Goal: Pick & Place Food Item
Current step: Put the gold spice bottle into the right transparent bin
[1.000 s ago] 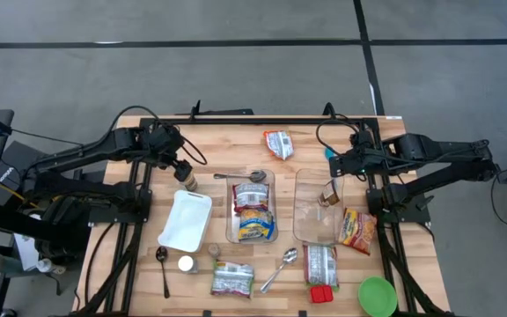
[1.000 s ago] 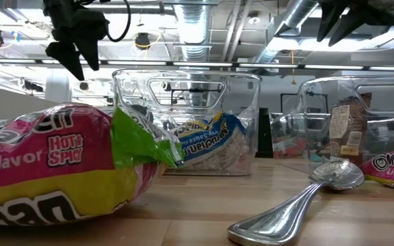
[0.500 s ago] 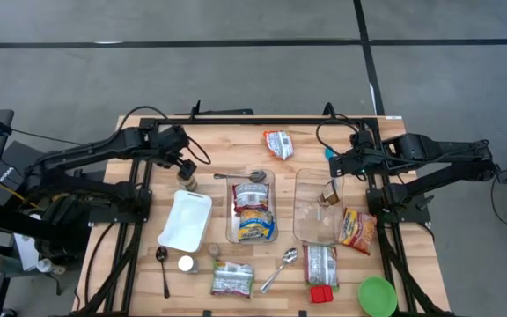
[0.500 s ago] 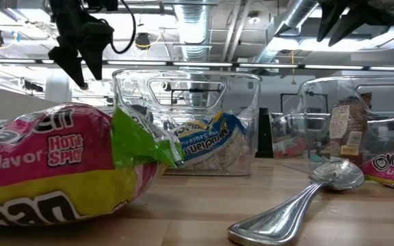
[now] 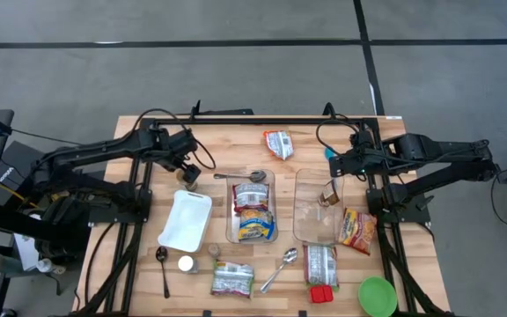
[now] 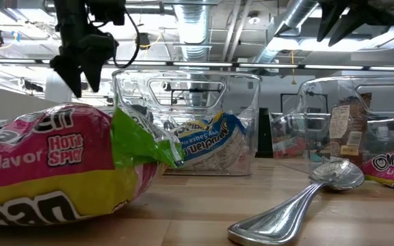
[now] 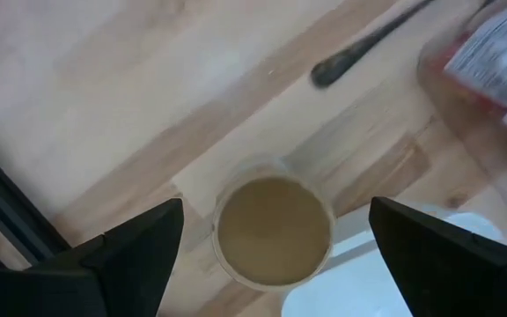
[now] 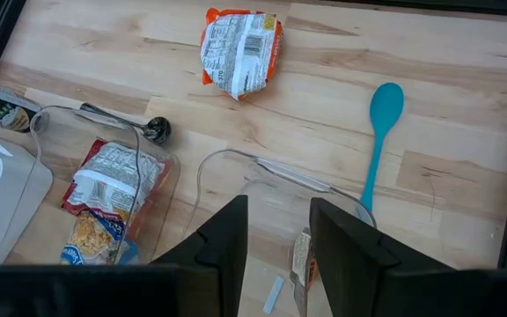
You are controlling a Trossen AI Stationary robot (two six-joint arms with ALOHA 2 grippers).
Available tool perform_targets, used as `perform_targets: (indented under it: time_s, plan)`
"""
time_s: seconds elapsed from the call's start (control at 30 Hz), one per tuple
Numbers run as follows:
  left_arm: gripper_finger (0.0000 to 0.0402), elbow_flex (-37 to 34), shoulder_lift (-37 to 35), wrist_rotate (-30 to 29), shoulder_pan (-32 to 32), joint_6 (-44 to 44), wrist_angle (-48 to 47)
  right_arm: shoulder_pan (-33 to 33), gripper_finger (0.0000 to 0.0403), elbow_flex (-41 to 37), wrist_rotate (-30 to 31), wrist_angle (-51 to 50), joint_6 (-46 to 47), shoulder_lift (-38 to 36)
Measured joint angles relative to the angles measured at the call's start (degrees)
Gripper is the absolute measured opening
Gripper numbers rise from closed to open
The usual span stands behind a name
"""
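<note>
Your left claw (image 7: pixel 271 238) hung right above the small round jar with the tan lid (image 7: pixel 274 231), fingers spread wide on either side of it, nothing held yet. That jar stood upright on the wooden desk (image 5: pixel 227 136) toward its left edge, just beside the far end of the white rectangular lid (image 5: pixel 186 220) and near the handle of the metal spoon (image 5: pixel 240 176).

Risks as I judged them: the jar was narrow and tall, so if you came down off-centre one finger would have clipped the rim and tipped it over onto the white lid. Closing too high would only have pinched the cap and it could have slipped out on the lift. Swinging it toward the clear plastic bin with noodle packets (image 5: pixel 253 208) too low might have knocked the bin wall or the spoon.

Your right claw (image 5: pixel 330 155) waited above the second clear bin (image 5: pixel 317 207) near the right edge, fingers partly closed, gripping nothing I could see.
</note>
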Motion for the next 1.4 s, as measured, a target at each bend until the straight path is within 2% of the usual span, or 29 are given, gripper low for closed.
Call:
perform_targets:
  time_s: [0.17, 0.3, 0.7, 1.4]
  plan:
    - [0.0357, -4.6, 0.0, 0.3, 0.0, -1.3, 2.9, 0.0, 0.0119, 0.0, 0.0, 0.0, 0.0, 0.0]
    - [0.0357, -7.5, -0.1, 3.1, -0.1, -1.5, 6.3, 0.0, 0.0119, 0.0, 0.0, 0.0, 0.0, 0.0]
    - [0.0345, -13.6, -0.1, 3.1, -0.1, -1.5, 13.3, 0.0, 0.0119, 0.0, 0.0, 0.0, 0.0, 0.0]
    - [0.0300, -15.6, -0.1, 3.0, -0.1, -1.4, 14.9, 0.0, 0.0119, 0.0, 0.0, 0.0, 0.0, 0.0]
